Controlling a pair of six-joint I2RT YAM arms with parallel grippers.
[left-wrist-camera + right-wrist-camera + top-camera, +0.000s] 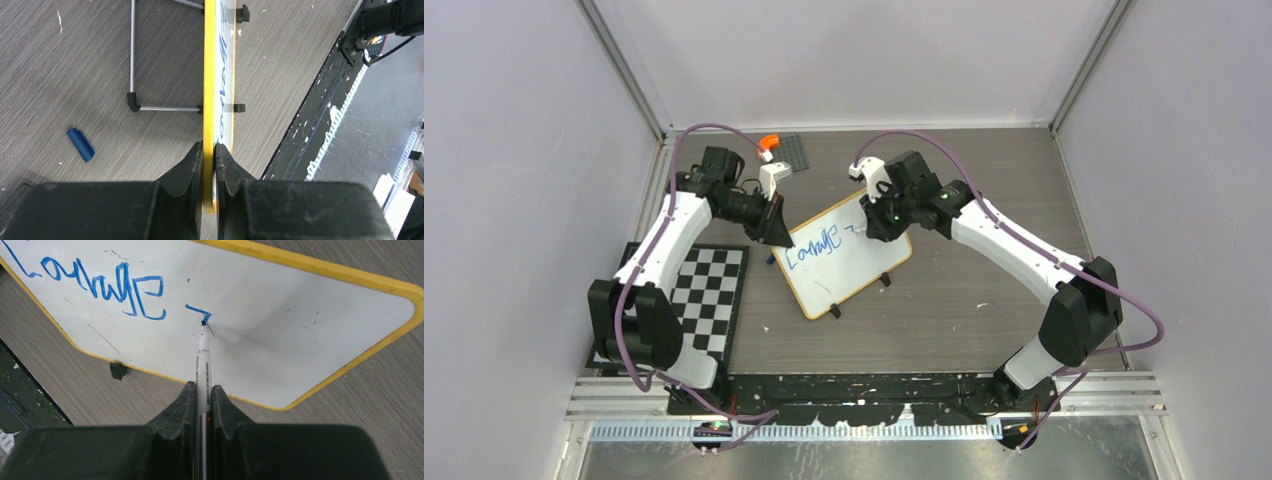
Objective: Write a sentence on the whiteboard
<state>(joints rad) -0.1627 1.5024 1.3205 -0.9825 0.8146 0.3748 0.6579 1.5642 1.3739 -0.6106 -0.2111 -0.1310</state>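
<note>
The left claw (209,148) is pinched narrow on the near rim of the whiteboard (210,75), one finger on each face. The board shows edge-on as a yellow strip running straight ahead from the fingertips. Just right of that strip, ahead of the claw, small black clip feet stick out. To the claw's left a blue pen cap (80,144) lies on the wooden table (65,65), and farther ahead on that side is the board's grey wire stand (132,60).

The right claw (202,388) is clamped on a white-barrelled marker (203,357), which points straight ahead. Its tip touches the white face at a short blue stroke. Ahead and left of the tip is the sentence (115,287), so far one blue slanted word, roughly "Courage".

From above, the board stands between the two claws. A checkerboard mat (709,290) lies behind the left claw, and a dark grey studded plate (796,150) lies beyond it.
</note>
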